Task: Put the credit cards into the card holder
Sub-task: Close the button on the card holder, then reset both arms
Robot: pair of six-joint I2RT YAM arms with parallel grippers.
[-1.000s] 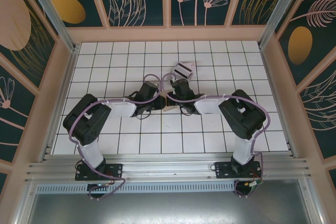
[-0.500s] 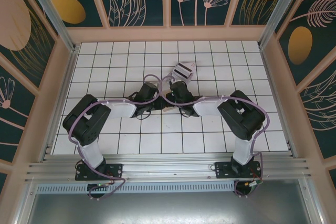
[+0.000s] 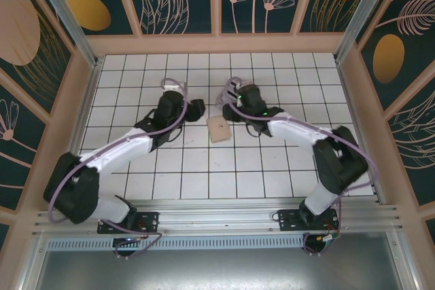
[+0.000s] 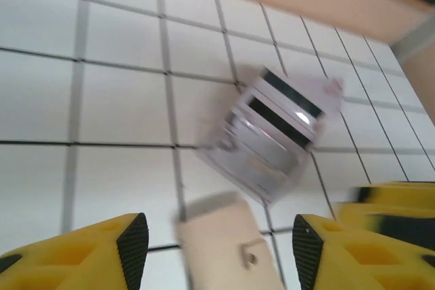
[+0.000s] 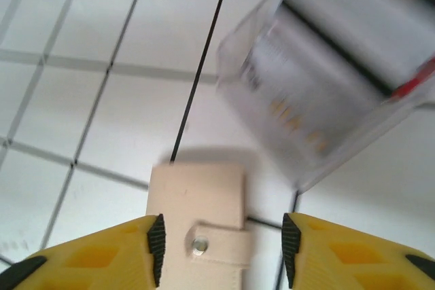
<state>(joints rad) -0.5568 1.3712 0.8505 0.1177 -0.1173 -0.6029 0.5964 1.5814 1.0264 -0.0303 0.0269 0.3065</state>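
The card holder (image 3: 219, 129) is lying flat on the white tiled surface (image 3: 285, 168), near its middle, between the two arms' ends. The left tool (image 3: 198, 109) is hanging just to the holder's left and slightly beyond it; the right tool (image 3: 228, 106) is hanging just beyond it on the right. Neither is touching it in the top view.

In the left wrist view, the left tool (image 4: 219, 244) is standing open. Its two dark pads (image 4: 133, 241) are sitting wide apart and the tan holder (image 4: 228, 246) is showing in the gap, clear of both pads, snap tab facing up. The credit cards (image 4: 272, 127) are lying past the holder, up and to the right, in a clear plastic box with dark stripes showing, one corner coming close to the holder's far edge.

In the right wrist view, the right tool (image 5: 223, 249) is also standing open and gripping nothing. The holder (image 5: 196, 208) is lying under the gap, nearer the left pad (image 5: 157, 249) than the right. The cards (image 5: 333, 86) are blurring across the upper right, just beyond the holder; whether they are touching it I cannot tell.
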